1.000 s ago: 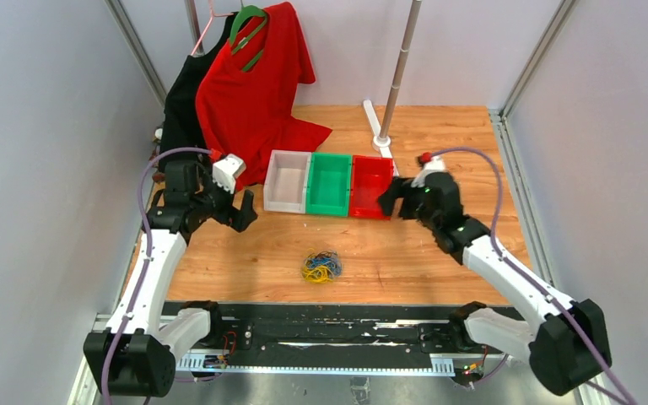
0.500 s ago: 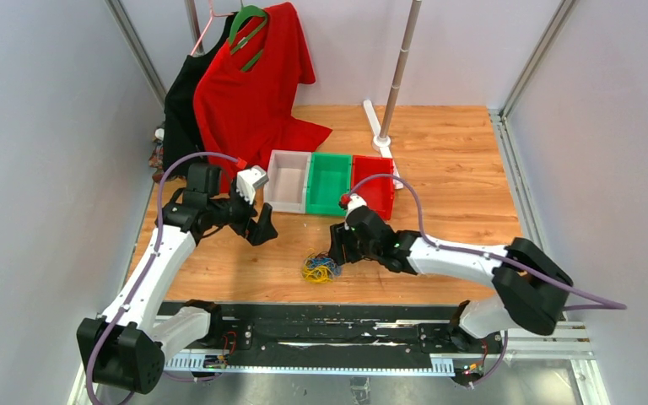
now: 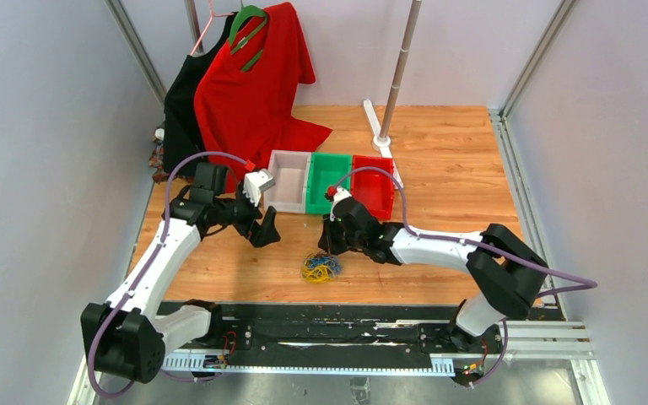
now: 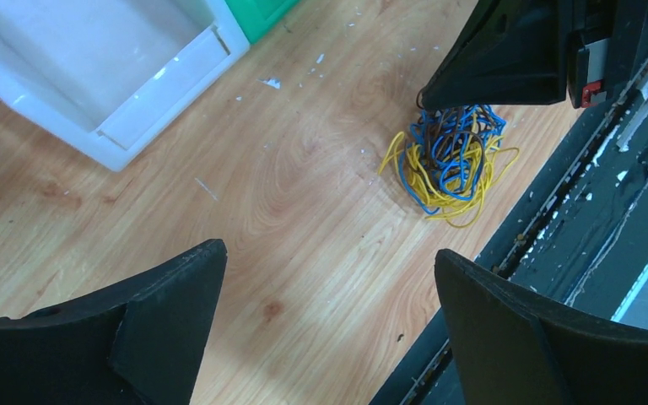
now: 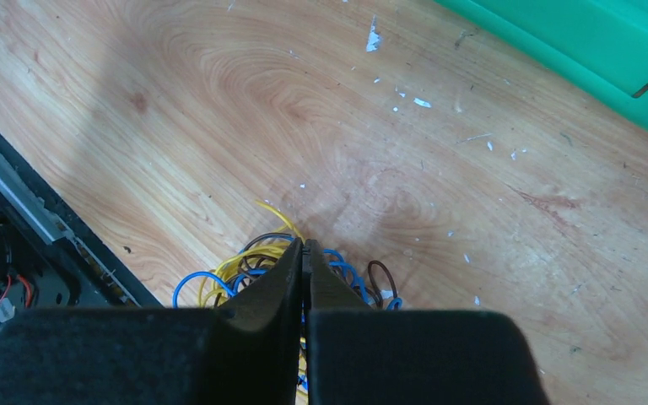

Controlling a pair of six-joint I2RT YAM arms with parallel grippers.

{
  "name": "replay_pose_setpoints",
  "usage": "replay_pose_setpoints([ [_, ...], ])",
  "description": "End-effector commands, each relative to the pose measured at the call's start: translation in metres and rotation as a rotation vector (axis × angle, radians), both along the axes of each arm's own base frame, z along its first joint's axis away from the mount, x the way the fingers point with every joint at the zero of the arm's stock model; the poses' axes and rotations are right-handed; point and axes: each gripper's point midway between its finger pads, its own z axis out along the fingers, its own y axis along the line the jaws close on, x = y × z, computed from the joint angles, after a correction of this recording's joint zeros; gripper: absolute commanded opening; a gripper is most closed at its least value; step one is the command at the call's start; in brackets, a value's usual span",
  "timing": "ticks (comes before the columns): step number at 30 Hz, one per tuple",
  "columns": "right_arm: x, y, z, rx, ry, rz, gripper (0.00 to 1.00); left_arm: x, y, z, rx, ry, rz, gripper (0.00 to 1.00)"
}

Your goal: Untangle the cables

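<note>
- Two grippers are in play. The right gripper [image 3: 331, 243] has its fingers pressed together at the top of the cables [image 3: 321, 267]; whether a strand is pinched cannot be told. The left gripper [image 3: 264, 229] hovers with its fingers wide apart.
- One tangle of cables lies on the table [image 3: 456, 169], in front of the green bin [image 3: 329, 181], toward the arm bases.
- Recommended procedure: raise the right gripper slowly. If the whole clump rises, pin the rest with the left gripper, then draw the two apart sideways.
- Count: one tangle in three colours (yellow, blue, dark brown); the separate cables cannot be counted.
- Three bins: a white bin [image 3: 288, 181] and a red bin [image 3: 373, 186] flank the green bin.
</note>
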Motion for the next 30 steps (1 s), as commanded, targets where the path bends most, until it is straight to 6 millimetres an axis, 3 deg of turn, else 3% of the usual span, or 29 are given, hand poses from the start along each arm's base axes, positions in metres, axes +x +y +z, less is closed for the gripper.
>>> replay_pose_setpoints([
  [1,-0.002,0.012,0.028,0.07,-0.026,0.029,0.01,-0.007,-0.012,-0.004,-0.015,0.008,-0.088,0.98],
  [5,-0.006,0.002,0.033,0.067,-0.019,0.007,0.01,-0.01,-0.022,-0.006,-0.018,0.018,-0.145,0.97],
  [6,-0.007,-0.001,0.032,0.055,-0.01,-0.007,0.11,-0.011,-0.024,-0.006,-0.02,0.019,-0.157,0.97],
  [8,-0.009,-0.008,0.028,0.044,0.007,-0.038,0.42,-0.011,-0.027,-0.009,-0.011,0.022,-0.176,0.96],
  [9,-0.01,-0.011,0.024,0.043,0.015,-0.048,0.5,-0.01,-0.028,-0.009,-0.006,0.019,-0.18,0.96],
  [13,-0.011,-0.018,0.007,0.011,0.037,-0.074,0.57,-0.01,-0.029,-0.012,0.01,0.016,-0.186,0.95],
  [17,-0.011,-0.014,-0.011,0.011,0.089,-0.058,0.54,-0.009,-0.027,-0.009,0.018,-0.006,-0.182,0.95],
  [20,-0.012,-0.005,-0.015,0.037,0.114,-0.036,0.43,-0.009,-0.025,-0.005,0.025,-0.028,-0.174,0.95],
  [22,-0.012,0.002,-0.012,0.061,0.12,-0.022,0.33,-0.008,-0.025,-0.003,0.027,-0.034,-0.166,0.95],
  [26,-0.013,0.009,-0.001,0.1,0.115,0.002,0.02,-0.008,-0.026,0.003,0.019,-0.045,-0.162,0.95],
  [30,-0.015,0.014,0.022,0.162,0.09,0.029,0.01,-0.009,-0.029,0.008,0.006,-0.045,-0.16,0.95],
])
